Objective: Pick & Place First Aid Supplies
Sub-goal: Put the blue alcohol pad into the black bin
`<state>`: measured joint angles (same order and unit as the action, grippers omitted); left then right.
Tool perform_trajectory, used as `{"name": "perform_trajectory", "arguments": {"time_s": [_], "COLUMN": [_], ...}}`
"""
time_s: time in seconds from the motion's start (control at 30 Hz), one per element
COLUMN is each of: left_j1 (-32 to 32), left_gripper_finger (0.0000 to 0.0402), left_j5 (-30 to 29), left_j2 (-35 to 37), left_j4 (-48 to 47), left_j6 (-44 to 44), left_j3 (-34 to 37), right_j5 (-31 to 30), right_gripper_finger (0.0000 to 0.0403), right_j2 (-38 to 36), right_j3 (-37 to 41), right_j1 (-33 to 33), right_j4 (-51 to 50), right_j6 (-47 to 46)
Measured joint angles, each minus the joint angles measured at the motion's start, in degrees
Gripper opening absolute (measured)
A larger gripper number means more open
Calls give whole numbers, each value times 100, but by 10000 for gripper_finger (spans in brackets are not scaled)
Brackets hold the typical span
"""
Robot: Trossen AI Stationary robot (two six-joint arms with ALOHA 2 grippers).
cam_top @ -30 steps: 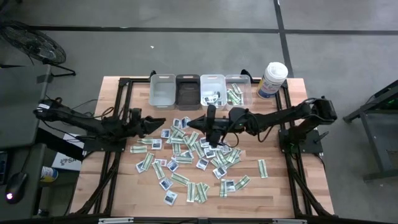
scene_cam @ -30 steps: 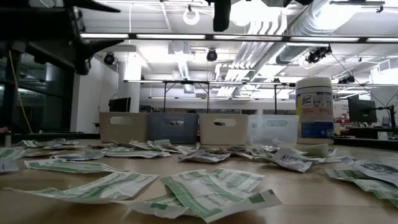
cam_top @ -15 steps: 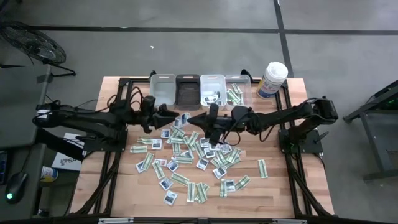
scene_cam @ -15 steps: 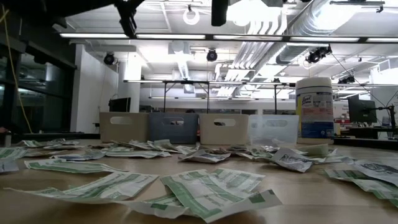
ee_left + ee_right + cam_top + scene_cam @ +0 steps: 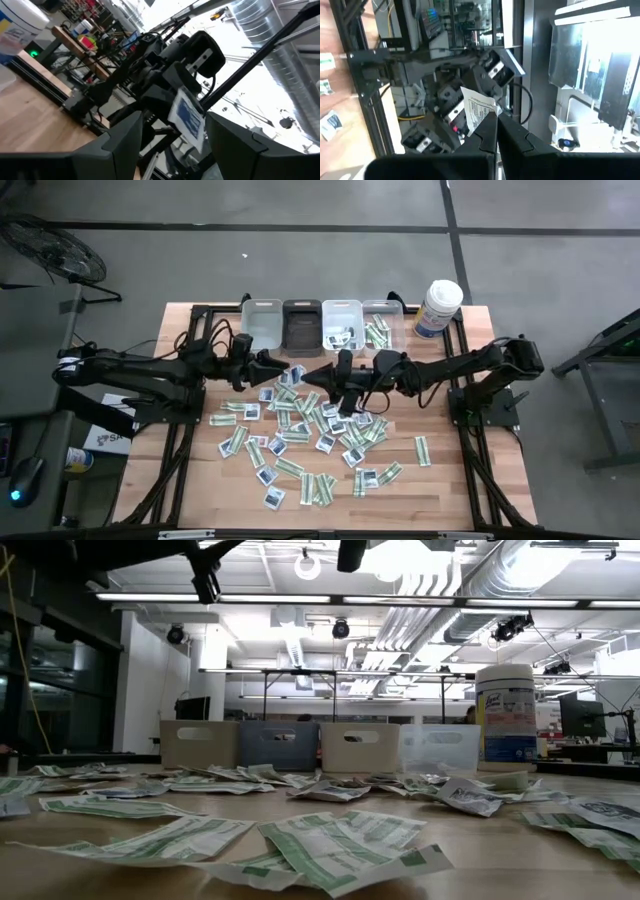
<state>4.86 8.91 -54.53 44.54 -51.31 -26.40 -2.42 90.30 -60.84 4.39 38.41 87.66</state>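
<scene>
Dozens of first aid packets (image 5: 300, 430), green-and-white strips and squarish white ones, lie flat and scattered over the table's middle; the low view shows them as packets (image 5: 340, 840). Above the pile's far edge, my right gripper (image 5: 312, 373) is shut on one white packet with blue marks (image 5: 477, 112). My left gripper (image 5: 286, 370) faces it, open. In the left wrist view that packet (image 5: 187, 117) shows between my left gripper's (image 5: 172, 125) two spread fingers; whether they touch it cannot be told. Both grippers are high above the table, their fingers out of the low view; only dark arm parts show at its top edge. My right gripper pinches the white packet between its two shut fingers by one edge (image 5: 484, 122). The fingers come level from the table's right side. The packet is lifted clear of the table and sticks out beyond the fingertips toward my left gripper.
Four small bins stand in a row at the far edge: a pale one (image 5: 262, 325), a dark one (image 5: 302, 325), a white one (image 5: 342, 313) with packets in it, a clear one (image 5: 395, 320) with green strips. A white canister (image 5: 440, 308) stands right of them.
My left gripper has swung from the table's left side toward the right and somewhat up, and now faces my right gripper's fingertips over the pile's far edge. My right gripper has kept its place with the packet held.
</scene>
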Motion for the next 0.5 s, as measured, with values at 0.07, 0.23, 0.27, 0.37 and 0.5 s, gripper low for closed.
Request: {"name": "perform_trajectory", "arguments": {"time_s": [0.07, 0.23, 0.27, 0.37, 0.5], "left_j1": [2, 0, 0, 2, 2], "left_gripper_finger": [215, 215, 215, 215, 215], "left_j5": [5, 102, 82, -2, 44], "left_j2": [-101, -489, -577, -773, -915], "left_j4": [73, 608, 702, 1112, 1359], "left_j6": [-35, -170, -172, -172, -266], "left_j3": [-1, -8, -6, -6, -8], "right_j5": [11, 140, 140, 138, 125], "right_gripper_finger": [0, 0, 0, 0, 0], "right_j2": [0, -2, -2, -2, -2], "right_j3": [0, 0, 0, 0, 0], "right_j1": [-32, -126, -141, -180, -182], "right_j4": [-1, -11, -11, -23, -133], "right_j6": [0, -33, -33, -106, -159]}}
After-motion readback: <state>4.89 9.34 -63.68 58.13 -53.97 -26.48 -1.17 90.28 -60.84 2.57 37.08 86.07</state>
